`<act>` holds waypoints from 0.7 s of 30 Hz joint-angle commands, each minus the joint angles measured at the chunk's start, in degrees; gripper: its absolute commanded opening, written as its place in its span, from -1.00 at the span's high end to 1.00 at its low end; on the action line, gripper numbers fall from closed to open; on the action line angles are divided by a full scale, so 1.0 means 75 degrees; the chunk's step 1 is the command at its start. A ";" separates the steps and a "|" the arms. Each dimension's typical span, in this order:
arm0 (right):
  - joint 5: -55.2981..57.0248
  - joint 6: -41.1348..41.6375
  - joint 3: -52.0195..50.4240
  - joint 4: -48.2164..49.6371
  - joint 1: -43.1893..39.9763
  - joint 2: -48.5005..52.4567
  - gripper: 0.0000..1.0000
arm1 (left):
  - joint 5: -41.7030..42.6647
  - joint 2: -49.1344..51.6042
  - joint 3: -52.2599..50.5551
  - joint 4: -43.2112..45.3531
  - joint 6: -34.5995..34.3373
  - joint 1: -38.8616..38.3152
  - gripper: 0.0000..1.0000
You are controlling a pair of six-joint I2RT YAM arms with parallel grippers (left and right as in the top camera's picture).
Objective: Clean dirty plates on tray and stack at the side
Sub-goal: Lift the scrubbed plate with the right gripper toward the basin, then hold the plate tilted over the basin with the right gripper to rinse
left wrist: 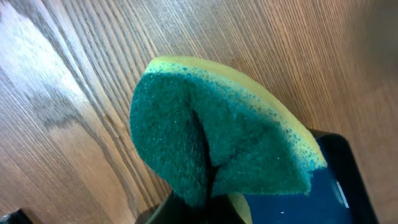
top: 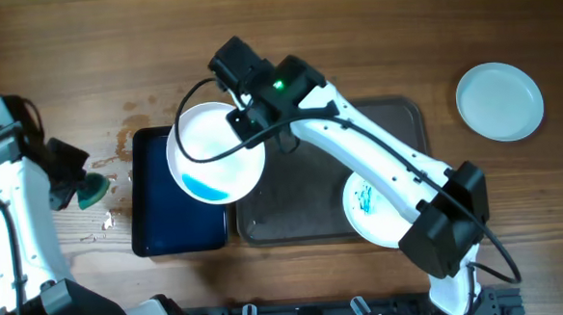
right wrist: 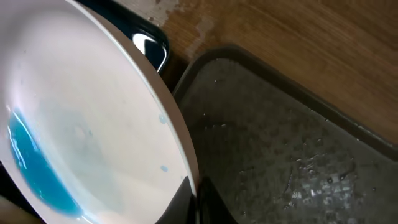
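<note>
Tilting the plate (top: 216, 153) further over the basin (top: 155, 234), right tool (top: 244, 119) clamped on its rim, should pour off the blue water (top: 206, 190); left tool (top: 74, 188) grips the sponge (top: 95, 190).

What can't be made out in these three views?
Overhead: dirty plate on the tray, partly under the right arm; extent of marks unclear.
Overhead: basin, partly covered by the held plate.
Right wrist: right pincer, cut off by bottom edge; contact on rim barely visible.
Left wrist: left pincer, hidden behind the sponge, cut off at bottom edge.
</note>
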 commanded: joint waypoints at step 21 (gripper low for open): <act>0.5505 -0.1941 0.0236 0.2057 0.2168 0.0099 0.91 | 0.0670 -0.0157 0.0163 0.0050 0.0379 0.0388 0.92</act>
